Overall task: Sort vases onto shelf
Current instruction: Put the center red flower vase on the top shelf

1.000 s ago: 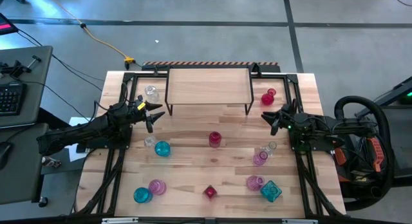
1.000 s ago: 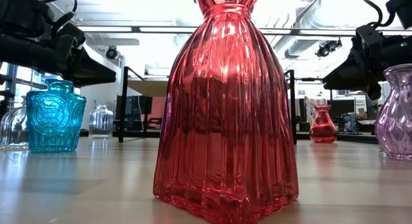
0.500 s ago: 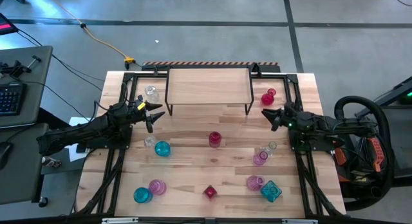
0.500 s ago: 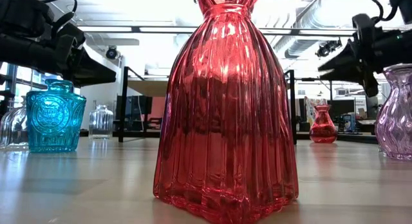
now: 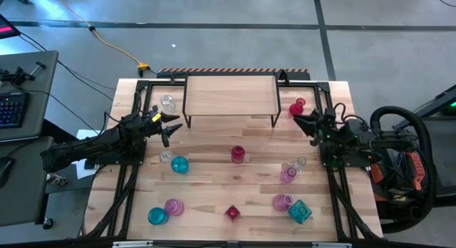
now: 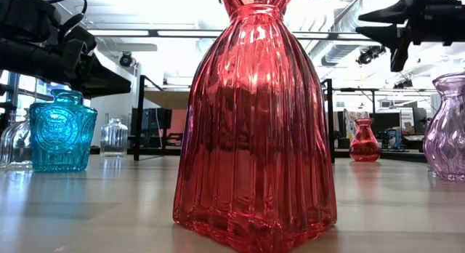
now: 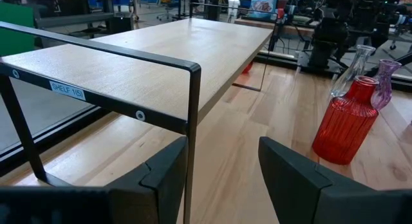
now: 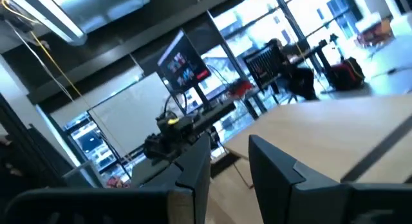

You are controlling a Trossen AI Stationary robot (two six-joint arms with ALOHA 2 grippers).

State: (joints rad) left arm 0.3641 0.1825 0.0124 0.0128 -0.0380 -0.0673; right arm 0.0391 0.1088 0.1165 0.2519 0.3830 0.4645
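The right claw (image 5: 296, 118) has its fingers apart and holds nothing, up in the air near the red vase (image 5: 297, 107) by the shelf (image 5: 231, 95). The left claw (image 5: 172, 123) is apart and empty too, beside the shelf's other end. The shelf top is bare and all the vases stand on the desk (image 5: 214, 166), so no sorting is done yet.

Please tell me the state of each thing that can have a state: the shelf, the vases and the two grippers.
shelf: top bare, no vase on it.
vases, e.g. the red one mid-table: all upright on the table, none held.
red vase right of the shelf: upright, untouched.
left gripper: open, empty, near the shelf's left leg.
right gripper: open, empty, beside that red vase.
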